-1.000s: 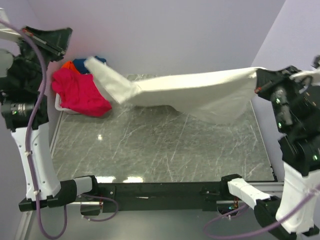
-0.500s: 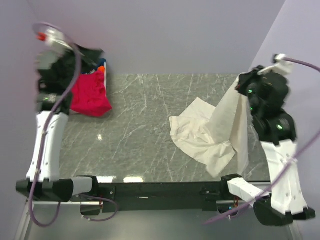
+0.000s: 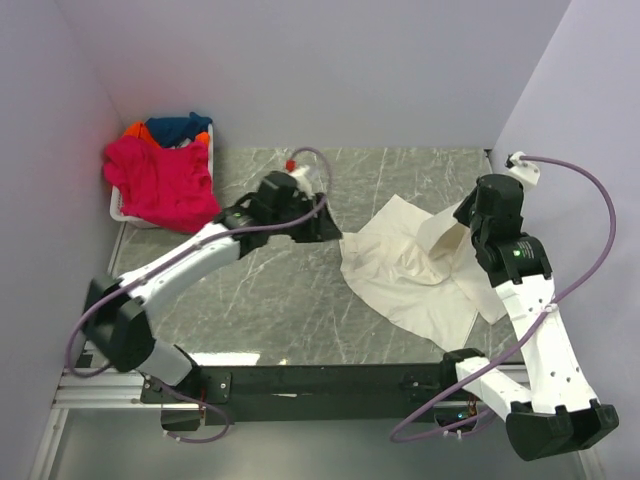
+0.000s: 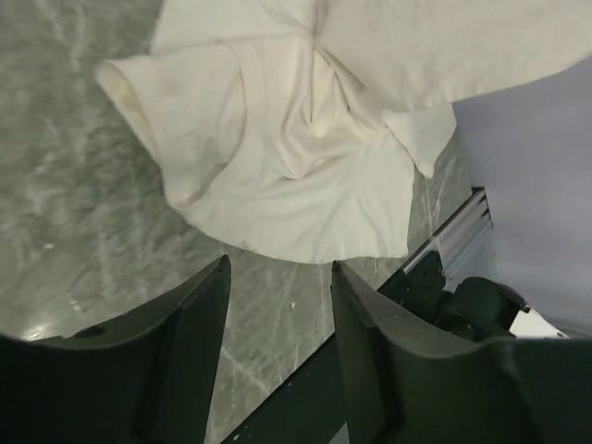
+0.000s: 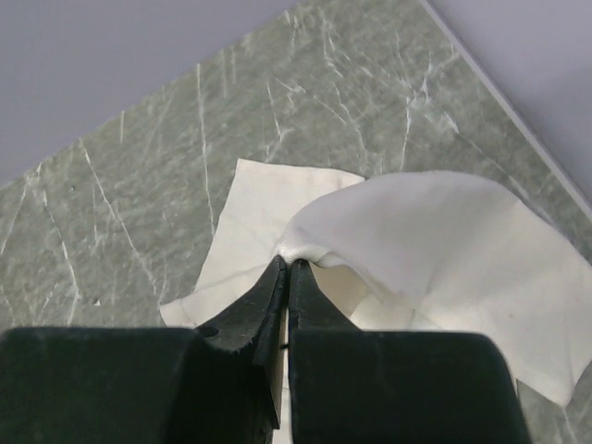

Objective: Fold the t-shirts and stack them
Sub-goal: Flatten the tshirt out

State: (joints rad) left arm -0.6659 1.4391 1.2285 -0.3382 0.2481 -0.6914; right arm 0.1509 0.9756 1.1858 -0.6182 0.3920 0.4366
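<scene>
The cream t-shirt (image 3: 410,275) lies crumpled on the right half of the grey marble table. My right gripper (image 3: 463,216) is shut on a raised fold of it, and the right wrist view shows the cloth (image 5: 435,240) pinched at the closed tips (image 5: 289,263). My left gripper (image 3: 331,229) hovers just left of the shirt, open and with nothing in it. Through its spread fingers (image 4: 279,264) the shirt (image 4: 296,139) shows a little ahead, apart from them. The pink t-shirt (image 3: 162,186), dark blue t-shirt (image 3: 178,127) and orange t-shirt (image 3: 133,130) are heaped at the far left.
A white basket (image 3: 117,212) in the far left corner holds the coloured heap. Lilac walls close the table at the back and on both sides. A black rail (image 3: 320,380) runs along the near edge, by both arm bases.
The left gripper opened and swung from high at the far left down to the table's middle. The shirt dropped onto the right side; the right gripper lowered, still holding it.
</scene>
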